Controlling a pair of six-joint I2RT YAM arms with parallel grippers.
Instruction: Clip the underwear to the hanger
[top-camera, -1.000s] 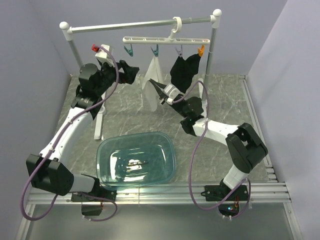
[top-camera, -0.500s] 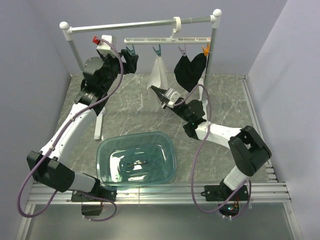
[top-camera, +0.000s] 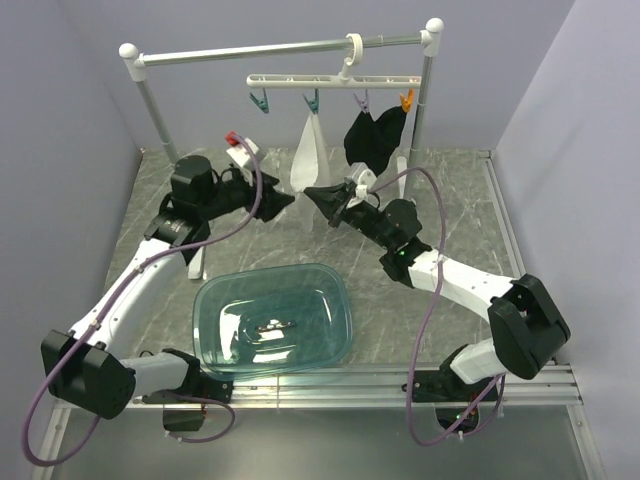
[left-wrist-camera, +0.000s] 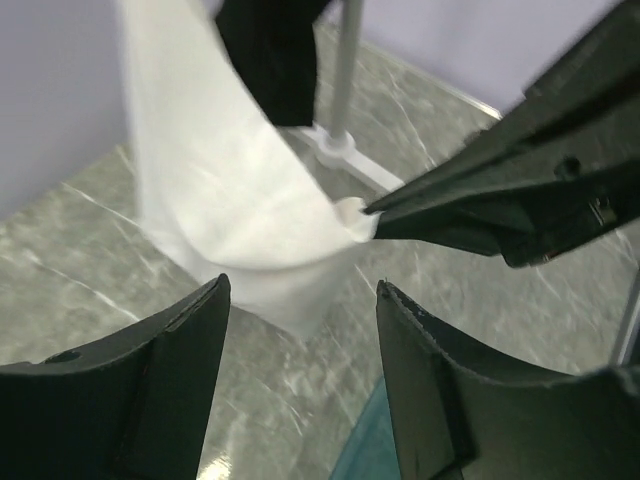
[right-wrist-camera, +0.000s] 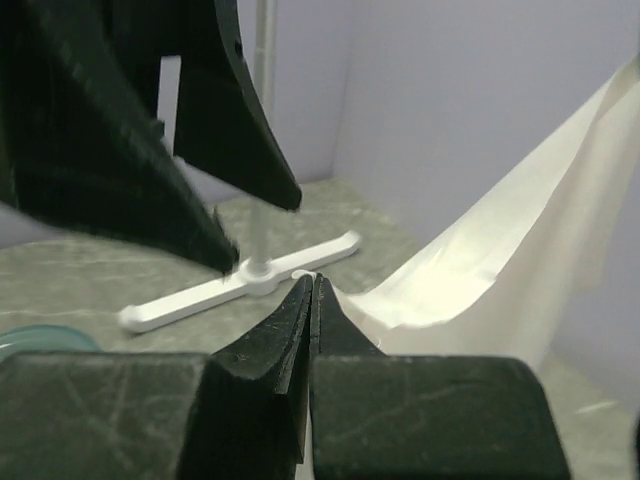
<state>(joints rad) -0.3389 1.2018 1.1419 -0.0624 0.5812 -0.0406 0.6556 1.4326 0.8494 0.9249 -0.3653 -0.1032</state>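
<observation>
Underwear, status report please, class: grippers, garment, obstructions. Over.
Right gripper shut on underwear lower edge. Left gripper open, facing fabric. Garment hangs from teal peg on hanger. Black garment alongside, not blocking.

White underwear (top-camera: 309, 152), black garment (top-camera: 375, 140), white hanger (top-camera: 330, 79), translucent teal basin (top-camera: 345, 300), grey white-veined marble table (top-camera: 460, 200).

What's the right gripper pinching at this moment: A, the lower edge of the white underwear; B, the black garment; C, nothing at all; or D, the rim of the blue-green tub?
A: in the left wrist view the right gripper has its jaws shut on the lower edge of the white underwear, which hangs from a teal peg on the hanger.
</observation>
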